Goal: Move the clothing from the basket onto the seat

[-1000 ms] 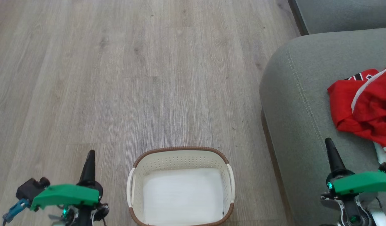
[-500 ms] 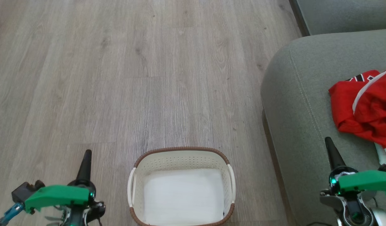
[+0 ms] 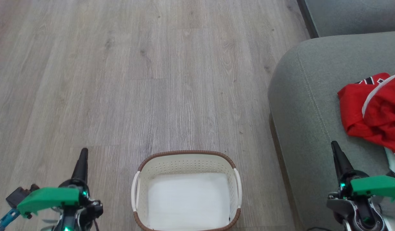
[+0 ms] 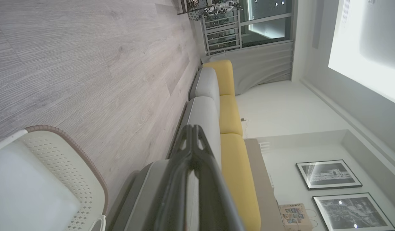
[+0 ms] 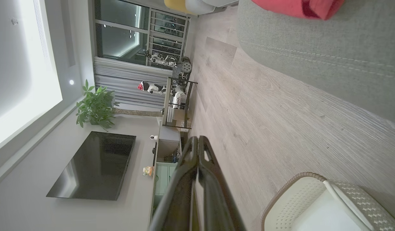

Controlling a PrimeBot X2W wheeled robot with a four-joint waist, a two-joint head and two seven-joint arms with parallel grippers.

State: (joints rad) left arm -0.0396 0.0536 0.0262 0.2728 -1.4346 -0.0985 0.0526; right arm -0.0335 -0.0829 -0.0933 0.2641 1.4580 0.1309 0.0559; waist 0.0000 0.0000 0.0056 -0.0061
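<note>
**A:** From the head, where's the clothing (image 3: 372, 112)?

**B:** It's heaped red and white on the seat (image 3: 306, 106), at the right edge of the picture. The basket (image 3: 184, 153) stands on the wood floor (image 3: 120, 80) at bottom centre, with its pale bottom showing.

**A:** And the hands?

**B:** The left hand (image 3: 83, 153) hangs over the floor to the left of the basket, fingers pressed together. The right hand (image 3: 334, 147) is over the seat, near the clothing but apart from it, and pinched to a single point too.

**A:** Left wrist?

**B:** Its fingers meet at the tips with nothing in them. A corner of the basket lies at lower left, with yellow back cushions (image 4: 231, 115) beyond.

**A:** Right wrist?

**B:** Fingers together there as well. The clothing's red edge lies on the seat at the top, and a basket corner sits at lower right.
</note>
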